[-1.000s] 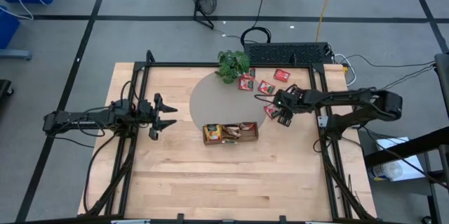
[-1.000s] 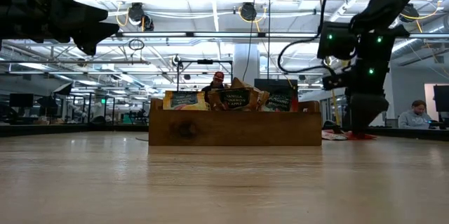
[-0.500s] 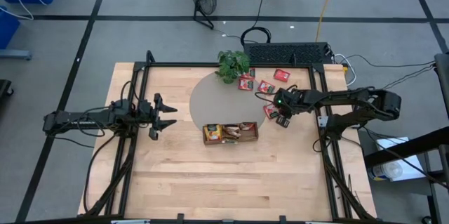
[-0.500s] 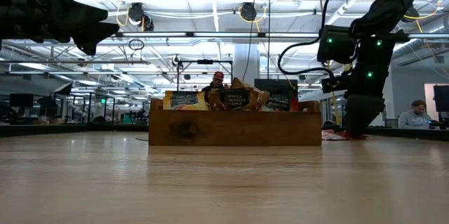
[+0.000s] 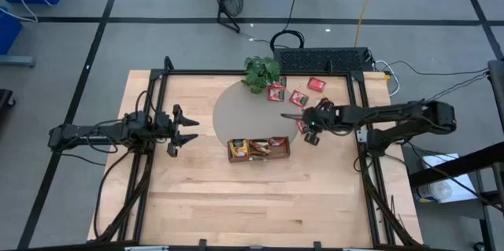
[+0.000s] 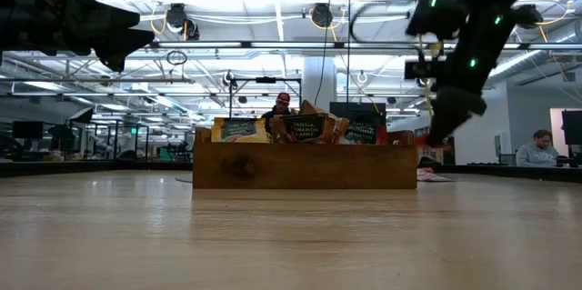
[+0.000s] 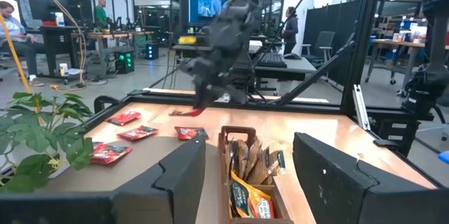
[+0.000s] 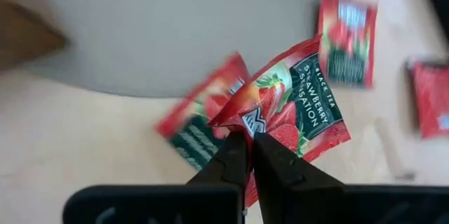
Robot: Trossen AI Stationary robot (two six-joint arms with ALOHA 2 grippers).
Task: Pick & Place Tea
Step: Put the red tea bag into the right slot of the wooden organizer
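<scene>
A red strawberry tea packet [image 8: 298,101] hangs clear of the table with my right gripper [image 8: 250,155] shut on it, just right of the wooden tray [image 5: 258,149]. Below it another red packet [image 8: 198,122] lies flat at the edge of the grey round mat [image 5: 240,113]. More red packets [image 5: 298,97] lie flat at the mat's far right. The tray holds several upright tea packets [image 7: 247,168]. My left gripper [image 5: 183,127] hovers open at the table's left, with nothing between its fingers. My right gripper pinches the red packet at one edge near a corner [image 8: 243,130] between its two fingertips. The fingers come from above, pointing down. The packet is lifted clear of the table, tilted and slightly buckled, and sticks out beyond the fingertips.
A leafy potted plant [image 5: 261,71] stands at the mat's far edge. A black frame [image 5: 157,94] runs around the table top. A keyboard [image 5: 323,60] lies behind the far edge. Bare wood lies in front of the tray.
My right gripper has shut on the red packet and risen, carrying it up off the table and a little toward the table's left, nearer the tray. The packet that lay flat now hangs tilted in the fingers.
</scene>
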